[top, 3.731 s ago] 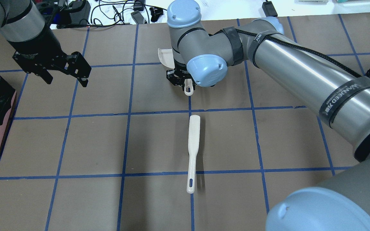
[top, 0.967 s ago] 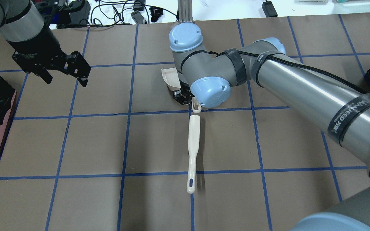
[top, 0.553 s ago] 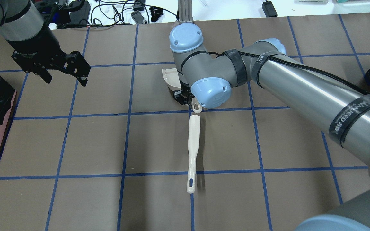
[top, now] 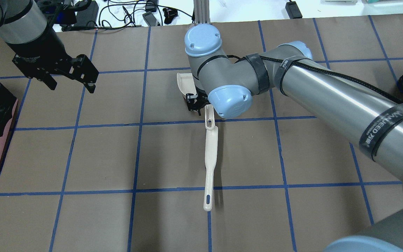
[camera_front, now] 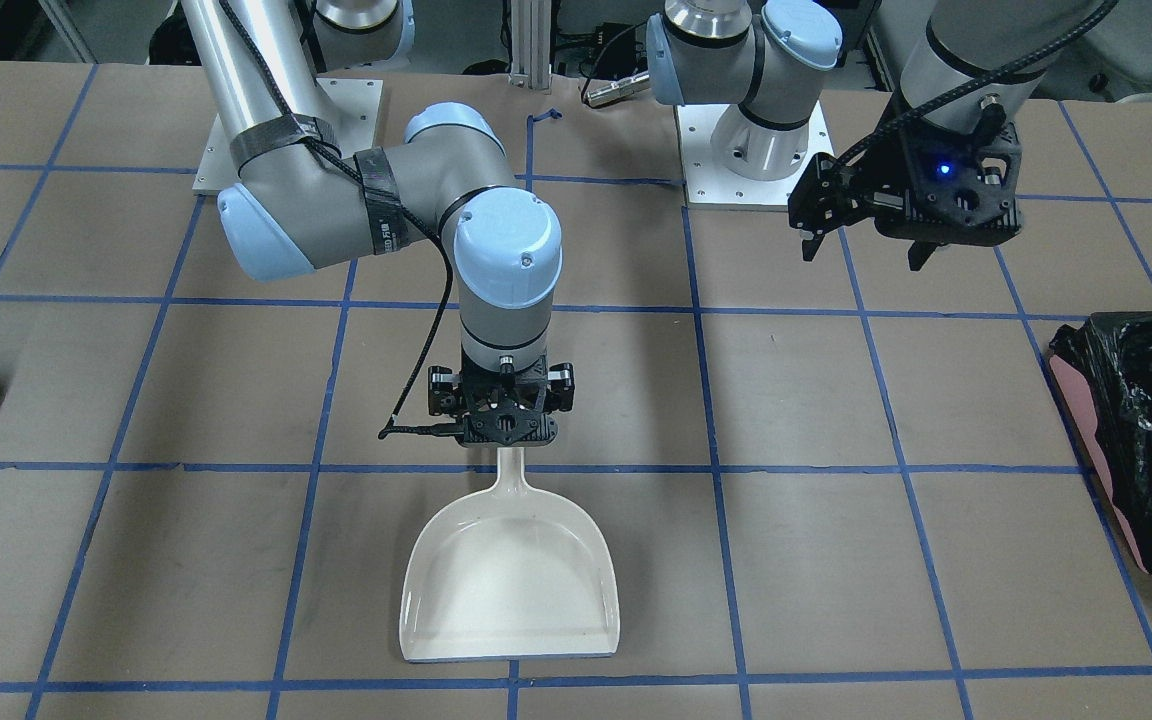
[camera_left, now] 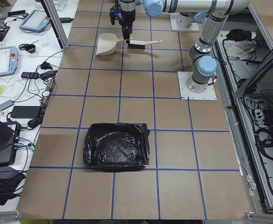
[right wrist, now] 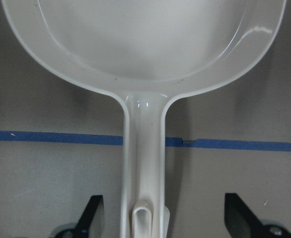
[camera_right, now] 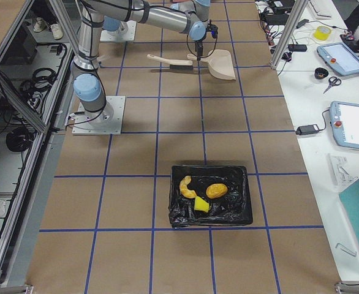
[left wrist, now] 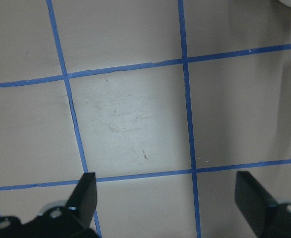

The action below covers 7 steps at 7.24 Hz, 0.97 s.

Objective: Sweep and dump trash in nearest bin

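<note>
Left gripper hangs over bare table, jaws spread, empty. Mid-table, the right gripper straddles the handle of the pan, jaws spread and clear of it. The brush lies just beside. The pan looks light, stiff and glossy, so grip the handle squarely. Far right, the trash lies in the bin: light scraps, one probably soft sponge, better tipped than pinched.

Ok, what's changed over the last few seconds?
The right gripper brought the white dustpan toward the robot, laid it flat with its handle end at the head end of the white brush, and opened its jaws, letting go. The brush and the open left gripper stayed put.
</note>
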Tool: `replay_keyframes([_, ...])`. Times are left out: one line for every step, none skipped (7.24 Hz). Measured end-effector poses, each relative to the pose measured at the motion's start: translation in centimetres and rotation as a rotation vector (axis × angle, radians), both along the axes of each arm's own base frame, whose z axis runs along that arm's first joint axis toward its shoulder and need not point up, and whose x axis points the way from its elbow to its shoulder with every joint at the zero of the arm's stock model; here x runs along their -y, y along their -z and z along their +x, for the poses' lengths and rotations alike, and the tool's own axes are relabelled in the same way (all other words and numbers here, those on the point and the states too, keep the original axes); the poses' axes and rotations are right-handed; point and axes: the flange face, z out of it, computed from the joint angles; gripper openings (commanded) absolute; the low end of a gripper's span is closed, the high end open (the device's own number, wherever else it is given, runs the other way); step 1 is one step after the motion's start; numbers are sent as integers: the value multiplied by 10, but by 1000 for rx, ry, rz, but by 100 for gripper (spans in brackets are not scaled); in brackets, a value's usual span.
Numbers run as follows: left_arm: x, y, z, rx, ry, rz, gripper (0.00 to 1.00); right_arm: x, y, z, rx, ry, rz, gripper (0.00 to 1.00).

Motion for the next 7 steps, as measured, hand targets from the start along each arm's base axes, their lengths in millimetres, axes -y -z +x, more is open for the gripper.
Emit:
replay_keyframes([0, -1, 0, -1, 1, -1, 100, 5, -6, -1, 11, -10, -28, 100])
replay_keyframes([0, -1, -1, 0, 2, -2, 100, 10, -14, -5, 22, -20, -49, 100])
replay_keyframes([0, -3, -1, 4, 2, -5, 100, 15, -27, -16, 30, -18, -70, 100])
replay_keyframes([0, -6, -1, 4, 2, -12, 100, 20, -47, -35, 34, -12, -84, 100])
replay_keyframes([-1, -11, -2, -1, 1, -24, 100, 21, -69, -59, 30, -10, -85, 100])
replay_keyframes([-2, -15, -2, -10, 1, -32, 100, 20, -93, -85, 28, 5, -81, 100])
replay_keyframes([-3, -16, -4, -25, -1, -36, 100, 14, -116, -107, 30, 26, -75, 100])
